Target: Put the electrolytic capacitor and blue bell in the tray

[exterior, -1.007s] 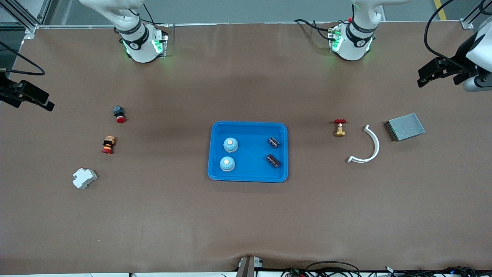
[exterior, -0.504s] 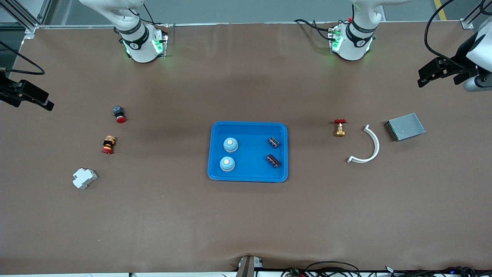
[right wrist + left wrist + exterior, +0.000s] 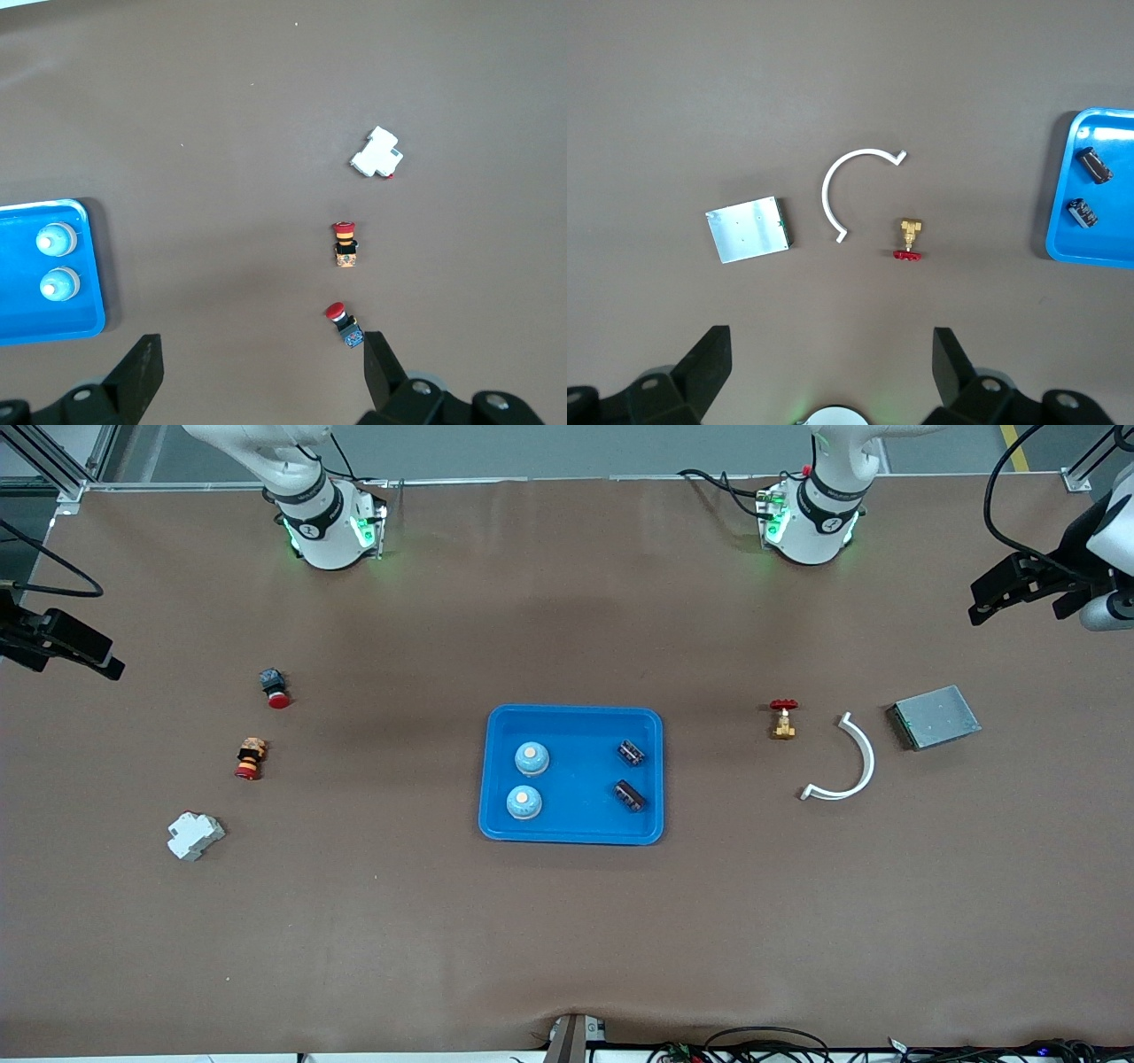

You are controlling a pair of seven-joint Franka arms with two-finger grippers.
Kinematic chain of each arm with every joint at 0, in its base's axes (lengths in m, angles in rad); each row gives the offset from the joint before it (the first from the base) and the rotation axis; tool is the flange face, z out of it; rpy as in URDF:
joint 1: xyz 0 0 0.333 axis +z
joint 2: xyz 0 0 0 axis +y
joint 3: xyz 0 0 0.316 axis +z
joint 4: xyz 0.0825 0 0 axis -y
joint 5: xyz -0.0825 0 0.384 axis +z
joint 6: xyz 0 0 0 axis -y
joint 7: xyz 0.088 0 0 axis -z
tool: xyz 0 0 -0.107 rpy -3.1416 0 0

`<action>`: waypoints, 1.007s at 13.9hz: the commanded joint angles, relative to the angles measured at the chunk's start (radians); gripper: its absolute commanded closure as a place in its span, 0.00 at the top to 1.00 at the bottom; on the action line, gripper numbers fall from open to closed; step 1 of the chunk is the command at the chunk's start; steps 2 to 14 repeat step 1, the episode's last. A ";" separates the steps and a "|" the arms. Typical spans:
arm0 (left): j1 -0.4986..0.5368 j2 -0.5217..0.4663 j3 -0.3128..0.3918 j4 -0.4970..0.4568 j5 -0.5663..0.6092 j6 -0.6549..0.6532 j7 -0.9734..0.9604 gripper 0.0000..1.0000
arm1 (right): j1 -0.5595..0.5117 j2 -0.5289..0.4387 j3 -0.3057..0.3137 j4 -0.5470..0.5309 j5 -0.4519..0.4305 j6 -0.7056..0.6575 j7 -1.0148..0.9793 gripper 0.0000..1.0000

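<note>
While both arms wait: nothing is held by either gripper.
Left gripper (image 3: 828, 363): jaws spread and bare, high over the left arm's end of the worktop (image 3: 567, 939), well apart from the tray (image 3: 573, 828).
Right gripper (image 3: 257, 372): jaws spread and bare, high over the right arm's end, equally far from the tray.
Bells (image 3: 532, 758): two pale blue domes stand in the tray, on its side toward the right arm, one nearer the front camera than the other.
Capacitors (image 3: 630, 752): two dark cylinders lie in the tray, on its side toward the left arm.
Handling, bells: likely light, hard and smooth; the rounded dome could slip, so pinch low across the base.
Handling, capacitors: likely light, stiff and prone to roll; pinch across the round body, clear of the leads.
Progress: the task looks complete.
Change: the left gripper has barely moved from a second ago; tray contents unchanged.
</note>
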 commanded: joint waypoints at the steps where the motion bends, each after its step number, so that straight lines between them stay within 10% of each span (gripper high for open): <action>1: 0.002 0.028 -0.004 0.037 0.003 -0.013 0.008 1.00 | -0.020 -0.030 0.012 -0.025 0.010 -0.001 -0.014 1.00; 14: 0.002 0.028 -0.004 0.037 0.003 -0.013 0.008 1.00 | -0.020 -0.030 0.012 -0.025 0.010 -0.001 -0.014 1.00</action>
